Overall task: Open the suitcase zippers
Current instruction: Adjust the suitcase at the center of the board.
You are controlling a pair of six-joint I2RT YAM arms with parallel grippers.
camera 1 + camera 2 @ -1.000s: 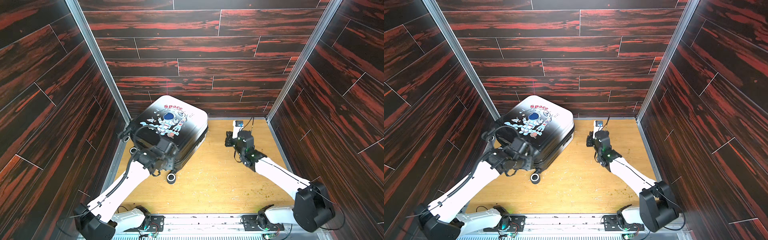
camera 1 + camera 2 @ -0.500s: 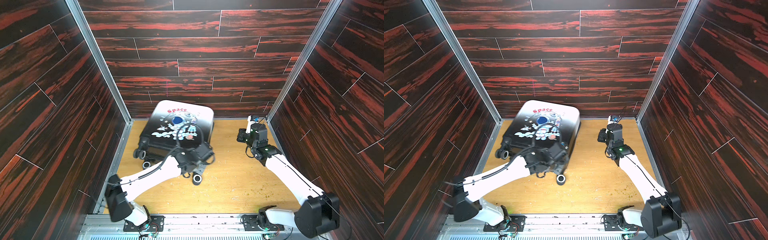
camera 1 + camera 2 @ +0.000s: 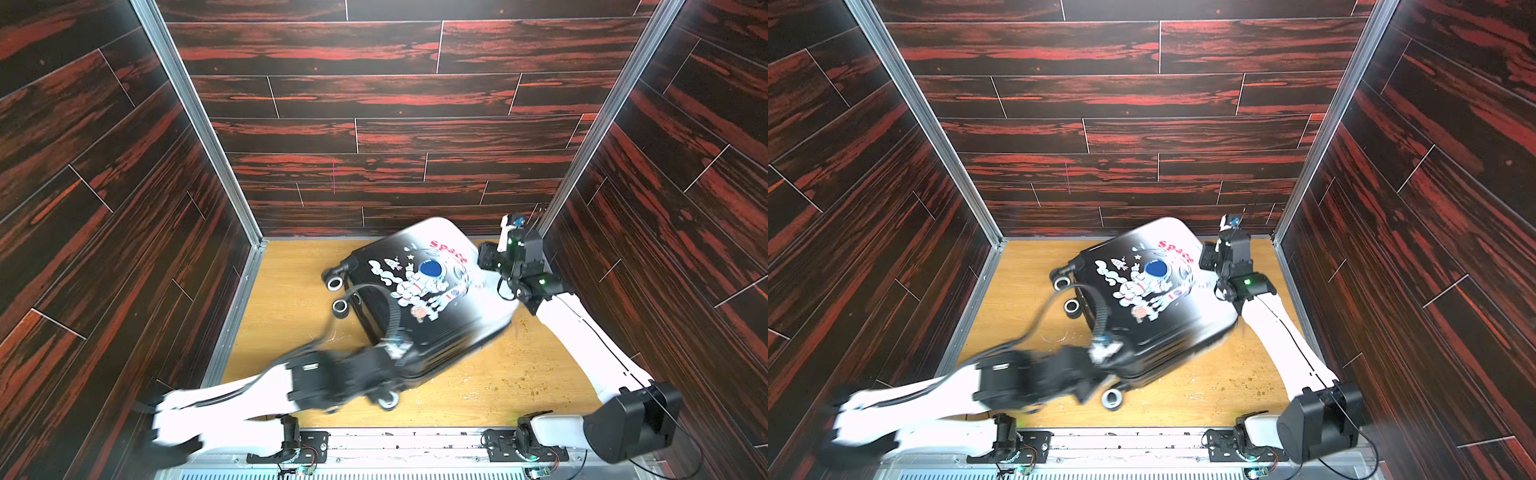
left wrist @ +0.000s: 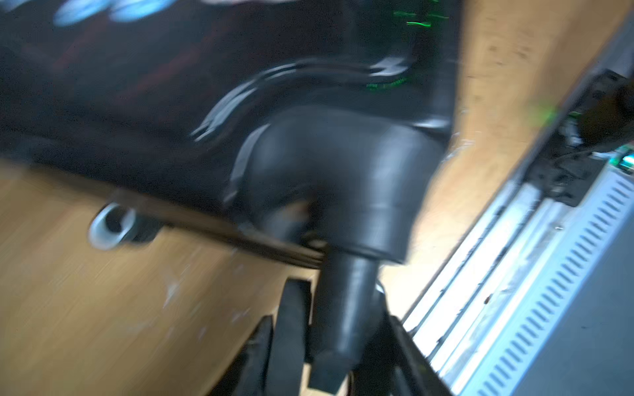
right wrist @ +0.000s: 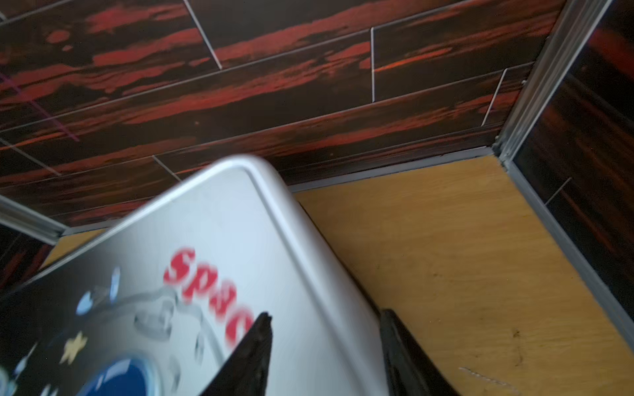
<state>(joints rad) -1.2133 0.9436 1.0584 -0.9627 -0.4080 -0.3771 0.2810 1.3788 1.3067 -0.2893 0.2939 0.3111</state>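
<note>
The right pincer (image 5: 326, 313), jaws apart, hovers above the white rim of the suitcase (image 3: 424, 307), with bare counter (image 5: 446, 257) beyond it up to the wall corner (image 5: 504, 147). The suitcase lies flat and closed, contents hidden, astronaut print up, shell fading black to white. The left pincer (image 3: 374, 384) sits at its black end beside a wheel (image 3: 388, 401); its jaws are apart.
</note>
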